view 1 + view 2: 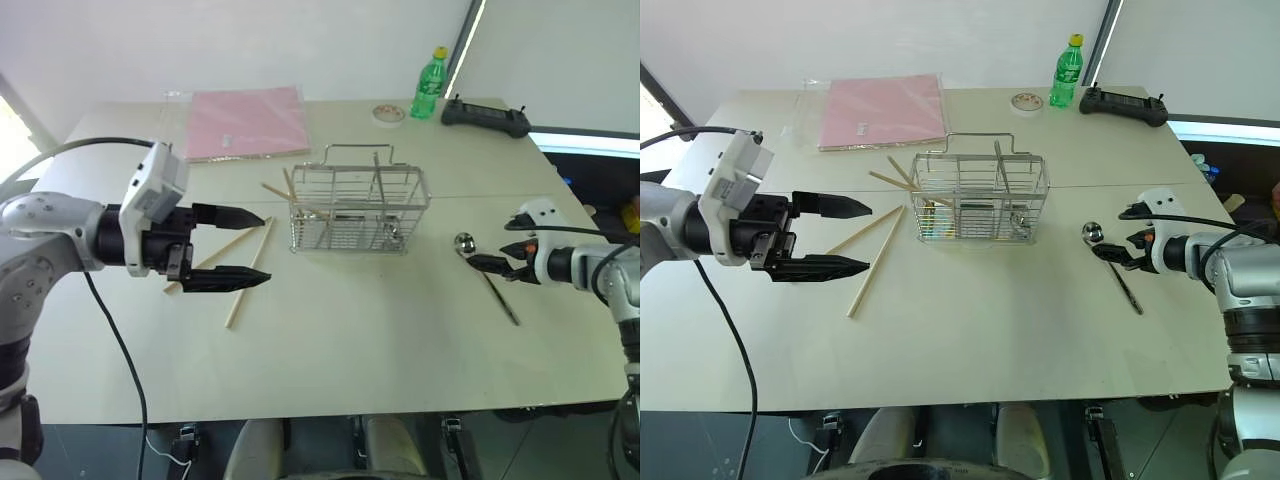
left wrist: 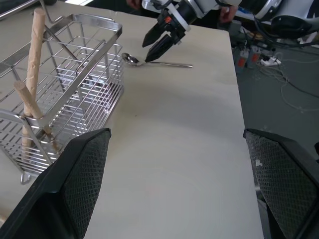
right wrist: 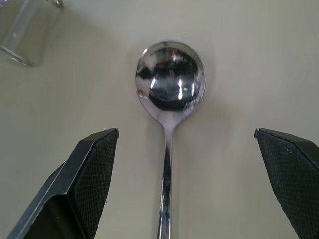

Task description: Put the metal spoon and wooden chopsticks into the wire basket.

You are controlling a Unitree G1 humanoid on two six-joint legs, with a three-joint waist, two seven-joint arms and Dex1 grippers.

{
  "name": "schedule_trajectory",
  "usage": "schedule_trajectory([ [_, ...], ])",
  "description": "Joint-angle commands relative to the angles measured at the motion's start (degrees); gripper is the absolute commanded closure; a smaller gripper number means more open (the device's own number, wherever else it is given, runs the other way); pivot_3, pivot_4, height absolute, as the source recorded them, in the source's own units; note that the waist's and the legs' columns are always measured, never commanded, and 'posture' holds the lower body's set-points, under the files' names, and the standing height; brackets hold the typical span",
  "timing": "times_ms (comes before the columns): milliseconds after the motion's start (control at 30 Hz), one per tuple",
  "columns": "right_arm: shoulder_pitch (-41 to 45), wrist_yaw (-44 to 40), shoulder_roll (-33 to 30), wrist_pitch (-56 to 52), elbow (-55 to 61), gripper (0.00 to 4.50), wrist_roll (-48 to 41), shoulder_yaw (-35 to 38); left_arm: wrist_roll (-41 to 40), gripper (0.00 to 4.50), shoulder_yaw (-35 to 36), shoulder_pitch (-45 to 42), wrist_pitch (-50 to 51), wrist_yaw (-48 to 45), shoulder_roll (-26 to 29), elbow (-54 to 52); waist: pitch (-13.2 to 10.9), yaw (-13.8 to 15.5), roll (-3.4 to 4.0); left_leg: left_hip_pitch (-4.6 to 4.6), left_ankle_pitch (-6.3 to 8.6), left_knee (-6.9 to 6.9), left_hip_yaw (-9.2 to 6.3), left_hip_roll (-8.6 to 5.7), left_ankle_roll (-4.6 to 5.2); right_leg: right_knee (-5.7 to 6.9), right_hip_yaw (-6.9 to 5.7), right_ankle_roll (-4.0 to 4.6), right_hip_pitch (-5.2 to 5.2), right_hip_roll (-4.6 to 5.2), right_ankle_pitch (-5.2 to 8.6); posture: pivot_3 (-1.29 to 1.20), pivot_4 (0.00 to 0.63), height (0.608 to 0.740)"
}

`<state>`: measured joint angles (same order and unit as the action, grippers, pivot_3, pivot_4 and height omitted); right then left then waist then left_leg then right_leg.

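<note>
The metal spoon [image 1: 487, 280] lies flat on the table right of the wire basket [image 1: 360, 210], bowl toward the basket. My right gripper [image 1: 492, 266] hovers open just above its handle, one finger on each side; the spoon [image 3: 169, 84] is not gripped. Two wooden chopsticks [image 1: 240, 297] lie crossed on the table left of the basket. Two more sticks [image 2: 32, 64] lean inside the basket [image 2: 79, 74]. My left gripper [image 1: 264, 248] hangs open and empty above the loose chopsticks, pointing at the basket.
At the back of the table lie a pink folder [image 1: 248, 122], a roll of tape [image 1: 389, 114], a green bottle [image 1: 428, 87] and a black controller [image 1: 485, 117]. The table's right edge runs close behind the spoon.
</note>
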<state>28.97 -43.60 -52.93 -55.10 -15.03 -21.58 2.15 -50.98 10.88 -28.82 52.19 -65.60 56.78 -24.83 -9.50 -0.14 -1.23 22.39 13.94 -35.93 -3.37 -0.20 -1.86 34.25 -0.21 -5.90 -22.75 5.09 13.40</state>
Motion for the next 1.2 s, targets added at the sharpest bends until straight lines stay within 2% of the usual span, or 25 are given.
schedule_trajectory([
  [33, 1.12, -0.14, 0.01, -1.61, 0.39, 0.01, 0.68, 0.11, -1.52, 0.00, 1.99, -0.35, -0.41, 1.24, 0.52, -1.36, 0.00, -0.24, 0.00, 0.00, 0.00, 0.00, 0.00, 0.00, 0.00, 0.00, 0.00, 0.00, 0.00, 0.00, 0.00, 0.00, 0.150, 0.721],
  [267, -1.78, 0.71, 2.28, 2.76, 1.38, 0.01, 3.18, -1.56, -1.97, 0.00, 2.20, -0.49, -0.98, 2.38, 1.10, -1.21, 0.00, -0.77, 0.00, -0.03, 0.00, -0.03, 0.00, 0.00, 0.00, 0.04, 0.03, -0.01, 0.02, -0.03, 0.00, 0.00, 0.150, 0.721],
  [467, 3.06, 0.09, 4.47, 3.27, -4.00, 0.01, 4.03, -1.42, -1.83, 0.00, 1.50, -1.47, -1.45, 2.28, 1.25, -0.56, 0.01, -0.93, -0.01, -0.10, 0.00, -0.11, 0.01, 0.02, 0.00, 0.04, 0.05, 0.00, 0.09, -0.06, -0.01, 0.00, 0.150, 0.721],
  [567, 4.50, -0.77, 5.20, 3.74, -6.26, 0.77, 4.79, -1.99, -1.79, 0.00, 1.21, -1.83, -1.59, 2.12, 1.32, -0.36, 0.01, -0.83, -0.01, -0.10, 0.00, -0.11, 0.01, 0.02, 0.00, 0.05, 0.06, 0.02, 0.09, -0.06, -0.03, 0.00, 0.150, 0.721],
  [633, 4.75, -1.58, 5.44, 3.26, -6.41, 1.75, 4.89, -2.31, -1.70, 0.00, 1.18, -2.03, -1.71, 1.97, 1.38, -0.11, 0.01, -0.79, -0.01, -0.10, 0.00, -0.06, 0.00, 0.02, 0.00, 0.04, 0.05, 0.02, 0.09, -0.06, -0.02, 0.00, 0.150, 0.721],
  [667, 4.79, -1.76, 5.54, 3.13, -6.39, 2.40, 4.98, -2.39, -1.64, 0.00, 1.16, -2.09, -1.75, 1.93, 1.38, -0.01, 0.01, -0.77, -0.01, -0.09, 0.00, -0.02, 0.00, 0.02, 0.01, 0.02, 0.06, 0.01, 0.08, -0.07, -0.02, 0.00, 0.150, 0.721],
  [700, 4.80, -1.83, 5.66, 3.09, -6.31, 2.79, 5.07, -2.36, -1.57, 0.00, 1.14, -2.10, -1.84, 1.90, 1.35, 0.08, 0.01, -0.76, -0.01, -0.09, 0.01, -0.01, 0.00, 0.02, 0.01, 0.02, 0.05, 0.01, 0.08, -0.07, -0.02, 0.00, 0.150, 0.721],
  [800, 4.57, -2.18, 5.98, 2.49, -5.56, 4.35, 5.07, -2.14, -1.58, 0.00, 1.21, -1.90, -2.07, 1.81, 1.41, 0.06, 0.01, -0.86, -0.01, -0.08, 0.01, 0.01, -0.01, 0.02, 0.01, 0.03, 0.06, 0.01, 0.06, -0.08, -0.02, 0.00, 0.150, 0.721],
  [1067, 2.91, -2.09, 5.73, 2.25, -2.85, 4.43, 5.67, -1.87, -0.97, 0.00, 0.71, -2.25, -3.23, 1.61, 0.99, 1.13, 0.01, -0.79, -0.01, -0.10, 0.01, -0.06, -0.02, 0.02, 0.01, 0.05, 0.06, 0.01, 0.08, -0.08, -0.03, 0.00, 0.150, 0.721],
  [1200, -0.34, -1.22, 5.42, 6.19, 5.22, 4.43, 6.12, -0.65, -0.33, 0.00, 0.02, -2.92, -4.06, 1.51, 0.58, 1.92, 0.00, -0.70, -0.01, -0.09, 0.01, -0.01, -0.02, 0.02, 0.01, 0.04, 0.06, 0.01, 0.06, -0.09, -0.02, 0.00, 0.150, 0.721],
])
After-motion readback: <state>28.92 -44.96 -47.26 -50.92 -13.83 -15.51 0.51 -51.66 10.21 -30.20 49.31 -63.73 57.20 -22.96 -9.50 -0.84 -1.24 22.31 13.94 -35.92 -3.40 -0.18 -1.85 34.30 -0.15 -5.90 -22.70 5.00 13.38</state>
